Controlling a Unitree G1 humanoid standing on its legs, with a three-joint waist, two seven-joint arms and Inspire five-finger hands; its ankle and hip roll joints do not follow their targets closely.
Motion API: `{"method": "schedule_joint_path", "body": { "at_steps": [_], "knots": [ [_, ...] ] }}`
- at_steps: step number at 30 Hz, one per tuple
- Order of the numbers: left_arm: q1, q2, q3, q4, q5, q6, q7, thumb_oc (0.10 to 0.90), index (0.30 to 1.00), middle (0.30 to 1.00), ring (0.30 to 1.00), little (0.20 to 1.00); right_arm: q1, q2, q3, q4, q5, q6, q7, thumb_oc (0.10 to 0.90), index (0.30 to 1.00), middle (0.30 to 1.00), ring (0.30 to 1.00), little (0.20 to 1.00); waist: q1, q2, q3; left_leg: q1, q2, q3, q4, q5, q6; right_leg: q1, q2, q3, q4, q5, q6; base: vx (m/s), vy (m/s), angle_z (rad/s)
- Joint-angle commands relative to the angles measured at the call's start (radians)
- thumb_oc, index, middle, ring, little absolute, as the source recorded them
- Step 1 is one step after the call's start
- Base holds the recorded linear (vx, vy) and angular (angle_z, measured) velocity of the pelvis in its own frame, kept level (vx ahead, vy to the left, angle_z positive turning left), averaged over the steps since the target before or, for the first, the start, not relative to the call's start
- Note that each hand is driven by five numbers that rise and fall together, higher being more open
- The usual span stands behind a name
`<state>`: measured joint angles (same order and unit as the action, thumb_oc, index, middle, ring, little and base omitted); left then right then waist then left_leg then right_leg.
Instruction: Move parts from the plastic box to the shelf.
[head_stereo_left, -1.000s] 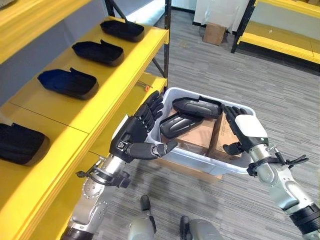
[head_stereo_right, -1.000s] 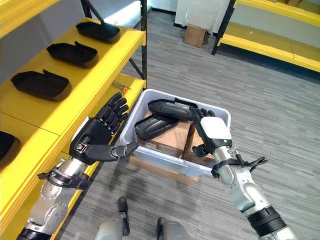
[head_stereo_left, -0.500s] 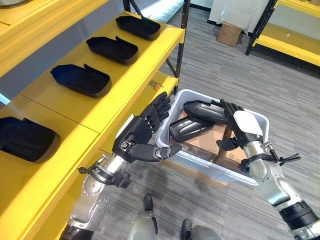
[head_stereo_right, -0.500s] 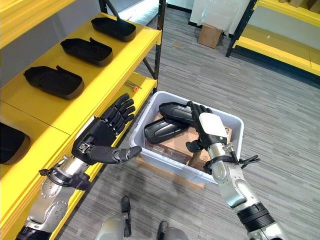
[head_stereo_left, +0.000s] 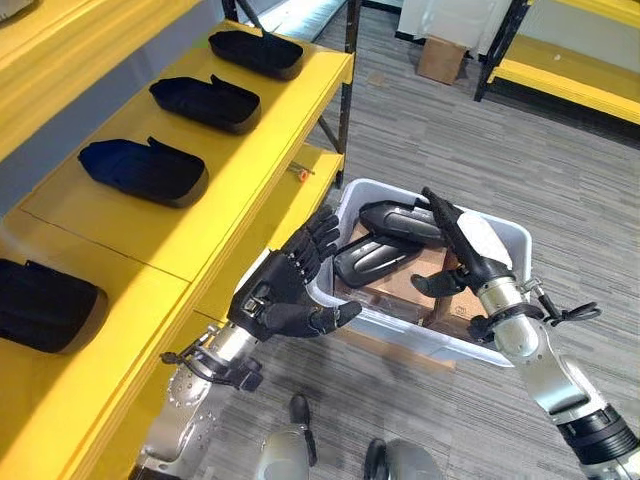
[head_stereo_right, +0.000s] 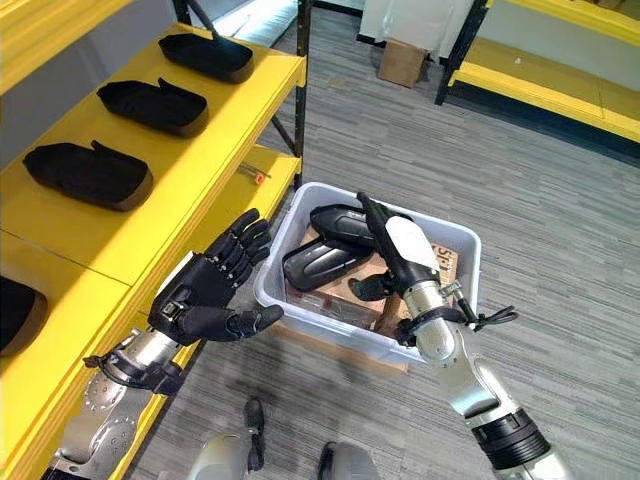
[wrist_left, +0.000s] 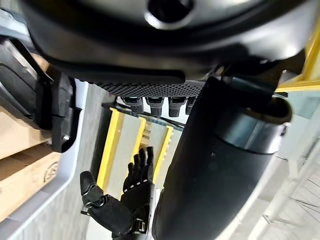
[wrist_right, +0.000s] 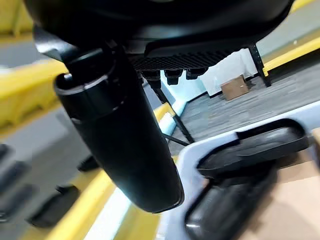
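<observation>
Reaching into the plastic box (head_stereo_left: 500, 236) at frame centre-right, right hand (head_stereo_left: 462, 247) has fingers straight, hovering above topmost black part (head_stereo_left: 400, 217), not grasping. Second part (head_stereo_left: 376, 258) lies below it on cardboard (head_stereo_left: 405, 283). Left hand (head_stereo_left: 282, 292) hovers just left of box, fingers spread, empty. Four parts (head_stereo_left: 142, 168) sit on yellow shelf (head_stereo_left: 235, 160), upper left.

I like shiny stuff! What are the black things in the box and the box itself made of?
The black parts look like moulded plastic, smooth with a soft sheen where light glints. The plastic box looks like pale grey plastic, slightly glossy, with a thin rolled rim. Hard to be certain from looks alone.
</observation>
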<state>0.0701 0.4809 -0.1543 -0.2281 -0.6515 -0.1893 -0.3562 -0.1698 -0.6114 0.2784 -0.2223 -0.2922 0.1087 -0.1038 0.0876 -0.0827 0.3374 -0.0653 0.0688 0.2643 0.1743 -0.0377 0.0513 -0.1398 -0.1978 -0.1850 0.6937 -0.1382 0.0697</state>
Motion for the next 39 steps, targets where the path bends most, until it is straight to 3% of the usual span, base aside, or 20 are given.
{"method": "schedule_joint_path", "body": {
  "at_steps": [1, 3, 4, 5, 6, 7, 10, 12, 14, 20, 25, 32, 39],
  "knots": [
    [-0.042, 0.002, -0.004, -0.122, 0.019, -0.064, 0.046, 0.9, 1.0, 1.0, 1.0, 1.0, -0.089, -0.003, -0.062, -0.053, 0.007, -0.091, -0.05, 0.9, 1.0, 1.0, 1.0, 1.0, 0.009, -0.013, -0.084, 0.01, 0.002, -0.093, 0.023, -0.082, 0.008, 0.021, -0.056, -0.018, -0.128, 0.158, 0.031, 0.11, -0.415, -0.03],
    [-0.079, 0.013, -0.029, -0.111, 0.026, -0.079, 0.072, 0.9, 1.0, 1.0, 1.0, 1.0, -0.116, -0.004, -0.052, -0.045, 0.016, -0.058, -0.053, 0.9, 1.0, 1.0, 1.0, 1.0, 0.001, -0.025, -0.074, -0.008, 0.03, -0.123, 0.046, -0.099, -0.026, 0.019, -0.139, 0.042, -0.339, 0.247, 0.059, 0.05, -0.437, 0.12],
    [-0.082, 0.015, -0.03, -0.11, 0.027, -0.081, 0.074, 0.9, 1.0, 1.0, 1.0, 1.0, -0.121, -0.004, -0.051, -0.044, 0.019, -0.056, -0.052, 0.9, 1.0, 1.0, 1.0, 1.0, -0.001, -0.026, -0.073, -0.013, 0.033, -0.127, 0.048, -0.098, -0.029, 0.018, -0.146, 0.046, -0.369, 0.268, 0.063, 0.05, -0.621, 0.44],
    [-0.094, 0.034, -0.035, -0.108, 0.046, -0.098, 0.094, 0.9, 1.0, 1.0, 1.0, 1.0, -0.147, 0.002, -0.052, -0.045, 0.035, -0.076, -0.042, 0.9, 1.0, 1.0, 1.0, 1.0, -0.009, -0.035, -0.051, -0.026, 0.07, -0.154, 0.077, -0.126, -0.061, -0.013, -0.198, 0.102, -0.476, 0.385, 0.098, 0.02, -0.539, 0.56],
    [-0.096, 0.039, -0.036, -0.109, 0.048, -0.102, 0.1, 0.9, 1.0, 1.0, 1.0, 1.0, -0.152, 0.004, -0.055, -0.05, 0.035, -0.084, -0.039, 0.9, 1.0, 1.0, 1.0, 1.0, -0.01, -0.036, -0.044, -0.028, 0.079, -0.163, 0.085, -0.134, -0.066, -0.027, -0.204, 0.116, -0.475, 0.404, 0.105, 0.03, -0.814, 0.66],
    [-0.109, 0.056, -0.023, -0.105, 0.041, -0.105, 0.104, 0.9, 1.0, 1.0, 1.0, 1.0, -0.15, -0.003, -0.073, -0.081, 0.06, -0.102, -0.022, 0.9, 1.0, 1.0, 1.0, 1.0, -0.006, -0.048, -0.034, -0.062, 0.101, -0.191, 0.129, -0.156, -0.092, -0.005, -0.188, 0.123, -0.525, 0.307, 0.121, 0.02, -0.505, 0.6],
    [-0.121, 0.063, -0.021, -0.097, 0.036, -0.082, 0.1, 0.9, 1.0, 1.0, 1.0, 1.0, -0.141, -0.014, -0.086, -0.117, 0.073, -0.092, -0.008, 0.9, 1.0, 1.0, 1.0, 1.0, -0.001, -0.059, -0.025, -0.108, 0.123, -0.225, 0.185, -0.161, -0.111, 0.013, -0.162, 0.091, -0.522, 0.253, 0.122, 0.02, -0.402, 0.64],
    [-0.13, 0.048, -0.016, -0.106, -0.032, -0.065, 0.105, 0.9, 1.0, 1.0, 1.0, 1.0, -0.206, -0.033, -0.066, -0.118, 0.081, -0.045, 0.007, 0.9, 1.0, 1.0, 1.0, 1.0, 0.015, -0.058, -0.005, -0.12, 0.185, -0.21, 0.176, -0.108, -0.147, -0.008, -0.141, 0.026, -0.449, 0.189, 0.112, -0.01, -0.341, 0.51],
    [-0.113, 0.035, 0.002, -0.116, -0.014, -0.064, 0.098, 0.9, 1.0, 1.0, 1.0, 1.0, -0.204, -0.044, -0.07, -0.121, 0.081, -0.028, 0.031, 0.9, 1.0, 1.0, 1.0, 1.0, 0.012, -0.05, -0.01, -0.097, 0.216, -0.192, 0.126, -0.056, -0.162, 0.005, -0.127, 0.003, -0.435, 0.158, 0.113, 0.12, -0.147, -0.08],
    [-0.062, 0.026, 0.023, -0.137, -0.02, -0.062, 0.092, 0.9, 1.0, 1.0, 1.0, 1.0, -0.164, -0.104, -0.077, -0.136, 0.039, -0.009, 0.078, 0.9, 1.0, 1.0, 1.0, 1.0, -0.02, -0.021, -0.024, -0.027, 0.264, -0.126, -0.013, 0.044, -0.183, 0.025, -0.106, -0.006, -0.445, 0.125, 0.109, 0.11, -0.023, -0.07],
    [-0.049, 0.039, 0.021, -0.131, -0.025, -0.059, 0.078, 0.9, 1.0, 1.0, 1.0, 1.0, -0.154, -0.139, -0.084, -0.129, -0.002, -0.03, 0.086, 0.9, 1.0, 1.0, 1.0, 1.0, -0.039, -0.014, -0.023, -0.003, 0.28, -0.096, -0.05, 0.07, -0.192, 0.019, -0.099, 0.003, -0.453, 0.133, 0.108, 0.05, -0.015, -0.1],
    [-0.062, 0.064, 0.005, -0.129, -0.052, -0.051, 0.072, 0.9, 1.0, 1.0, 1.0, 1.0, -0.196, -0.204, -0.108, -0.121, -0.12, -0.069, 0.099, 0.9, 1.0, 1.0, 1.0, 1.0, -0.05, -0.019, -0.017, 0.005, 0.312, -0.078, -0.063, 0.083, -0.203, -0.002, -0.078, 0.011, -0.429, 0.122, 0.1, 0.03, -0.084, -0.1],
    [-0.069, 0.115, -0.006, -0.127, -0.051, -0.049, 0.048, 0.9, 1.0, 1.0, 1.0, 1.0, -0.239, -0.361, -0.172, -0.12, -0.2, -0.147, 0.09, 0.9, 1.0, 1.0, 1.0, 1.0, -0.053, -0.042, -0.004, -0.021, 0.349, -0.095, -0.066, 0.105, -0.216, -0.043, -0.04, 0.02, -0.378, 0.096, 0.084, -0.01, -0.164, -0.01]
  ]
}}
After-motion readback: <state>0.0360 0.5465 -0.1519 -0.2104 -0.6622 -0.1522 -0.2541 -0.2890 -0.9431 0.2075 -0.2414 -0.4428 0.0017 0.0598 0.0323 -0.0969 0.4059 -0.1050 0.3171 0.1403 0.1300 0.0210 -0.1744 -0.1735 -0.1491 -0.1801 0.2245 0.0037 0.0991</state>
